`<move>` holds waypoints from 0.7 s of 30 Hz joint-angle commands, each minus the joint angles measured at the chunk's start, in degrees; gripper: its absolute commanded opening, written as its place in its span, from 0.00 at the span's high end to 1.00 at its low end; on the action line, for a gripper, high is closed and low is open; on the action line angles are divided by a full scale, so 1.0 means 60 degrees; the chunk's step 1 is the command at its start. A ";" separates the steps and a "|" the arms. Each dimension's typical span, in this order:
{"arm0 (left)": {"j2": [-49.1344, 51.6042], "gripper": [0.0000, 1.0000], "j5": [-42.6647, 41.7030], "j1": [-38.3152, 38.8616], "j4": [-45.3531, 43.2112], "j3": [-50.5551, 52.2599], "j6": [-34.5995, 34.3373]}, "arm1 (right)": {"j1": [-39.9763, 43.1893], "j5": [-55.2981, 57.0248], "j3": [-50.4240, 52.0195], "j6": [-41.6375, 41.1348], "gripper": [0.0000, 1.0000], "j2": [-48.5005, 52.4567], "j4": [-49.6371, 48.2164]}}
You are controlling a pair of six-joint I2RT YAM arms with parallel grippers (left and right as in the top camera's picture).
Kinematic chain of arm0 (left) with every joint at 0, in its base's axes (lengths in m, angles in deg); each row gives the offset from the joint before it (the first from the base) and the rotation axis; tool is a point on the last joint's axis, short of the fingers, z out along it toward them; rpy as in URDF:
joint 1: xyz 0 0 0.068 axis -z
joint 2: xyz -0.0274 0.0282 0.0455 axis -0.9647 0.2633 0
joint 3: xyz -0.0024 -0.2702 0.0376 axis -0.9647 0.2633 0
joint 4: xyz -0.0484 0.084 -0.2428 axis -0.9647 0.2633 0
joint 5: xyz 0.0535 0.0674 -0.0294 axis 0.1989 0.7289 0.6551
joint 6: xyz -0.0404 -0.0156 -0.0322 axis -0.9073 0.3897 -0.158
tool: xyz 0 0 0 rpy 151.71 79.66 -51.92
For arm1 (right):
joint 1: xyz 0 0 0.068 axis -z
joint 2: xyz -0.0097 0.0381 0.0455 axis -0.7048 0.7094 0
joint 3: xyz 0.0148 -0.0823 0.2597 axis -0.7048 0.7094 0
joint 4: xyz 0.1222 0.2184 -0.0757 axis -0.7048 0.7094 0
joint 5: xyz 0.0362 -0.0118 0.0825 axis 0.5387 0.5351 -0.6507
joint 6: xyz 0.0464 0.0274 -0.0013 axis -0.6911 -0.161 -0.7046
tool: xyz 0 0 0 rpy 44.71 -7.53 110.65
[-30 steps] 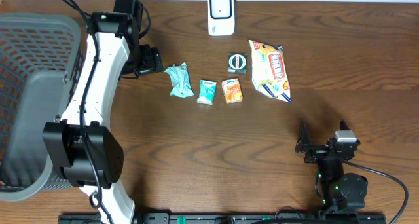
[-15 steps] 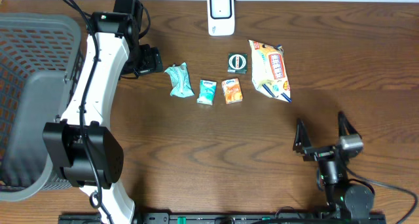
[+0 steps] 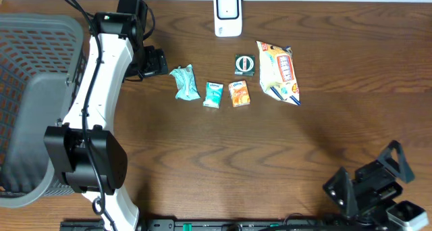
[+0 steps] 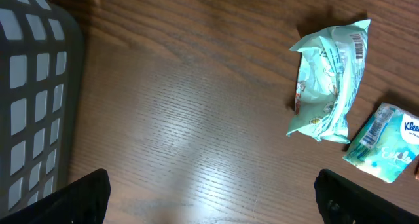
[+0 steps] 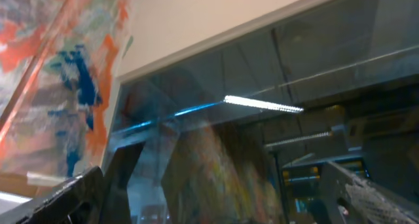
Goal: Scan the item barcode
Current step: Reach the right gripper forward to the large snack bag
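Observation:
Several small items lie in a row on the wooden table: a crumpled teal packet [image 3: 182, 82] [image 4: 328, 80] with a barcode showing, a small tissue pack [image 3: 213, 94] [image 4: 383, 142], an orange packet [image 3: 238, 94], a dark green square packet [image 3: 244, 64] and a yellow snack bag [image 3: 278, 71]. A white scanner [image 3: 228, 15] stands at the far edge. My left gripper [image 3: 154, 62] [image 4: 213, 207] is open just left of the teal packet, with nothing between its fingers. My right gripper [image 3: 368, 175] [image 5: 216, 198] is open at the near right corner. It points up off the table and is empty.
A large grey mesh basket [image 3: 30, 89] [image 4: 33, 99] fills the left side beside my left arm. The right wrist view shows only a wall, dark glass and ceiling lights.
My right gripper has drawn back from the near right of the table toward the near right corner and tilted upward, still open. The left arm and the items have not moved.

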 commanded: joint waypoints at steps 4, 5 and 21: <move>-0.0018 0.02 0.0127 -0.0026 0.0033 0.0102 0.0157 | 0.0058 -0.0066 -0.2324 0.1115 0.01 0.1246 0.1268; -0.0018 0.02 0.0127 -0.0026 0.0033 0.0102 0.0157 | 0.0058 -0.0390 -0.2794 0.1610 0.01 0.1708 0.1486; -0.0018 0.02 0.0127 -0.0026 0.0033 0.0102 0.0157 | 0.0058 -0.4747 -1.1180 0.5147 0.01 1.0717 0.9431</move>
